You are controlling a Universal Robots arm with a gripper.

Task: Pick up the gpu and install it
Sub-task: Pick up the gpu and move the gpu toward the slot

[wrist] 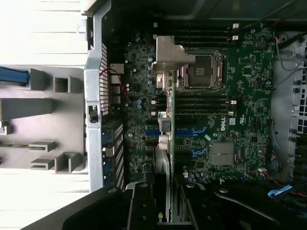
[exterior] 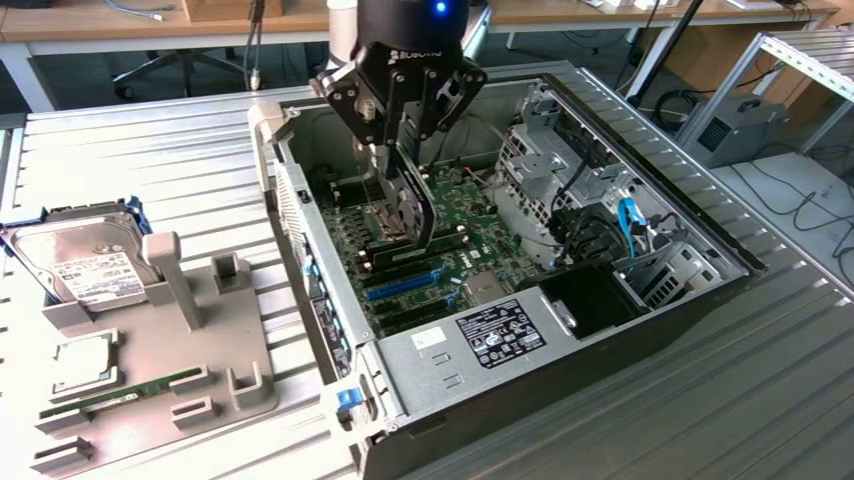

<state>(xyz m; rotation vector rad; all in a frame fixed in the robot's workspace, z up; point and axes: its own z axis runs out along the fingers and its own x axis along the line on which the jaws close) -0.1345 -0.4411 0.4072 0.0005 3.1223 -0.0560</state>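
Pinching the gpu (exterior: 422,215) (exterior: 403,225) between the fingers of the gripper, held it upright and edge-on inside the open computer case (exterior: 287,180). Hung it over the green motherboard (exterior: 474,225), just beyond the blue slots (exterior: 400,287) on their far side; could not tell whether its lower edge touched the board. Found the power supply (exterior: 497,335), with its black label, at the case's near end. Saw a grey holder (exterior: 200,340) on the tabletop (exterior: 160,150) beside the case, at the exterior view's left, carrying a hard drive (exterior: 80,265), a square processor (exterior: 83,360) and a green RAM stick (exterior: 127,393).
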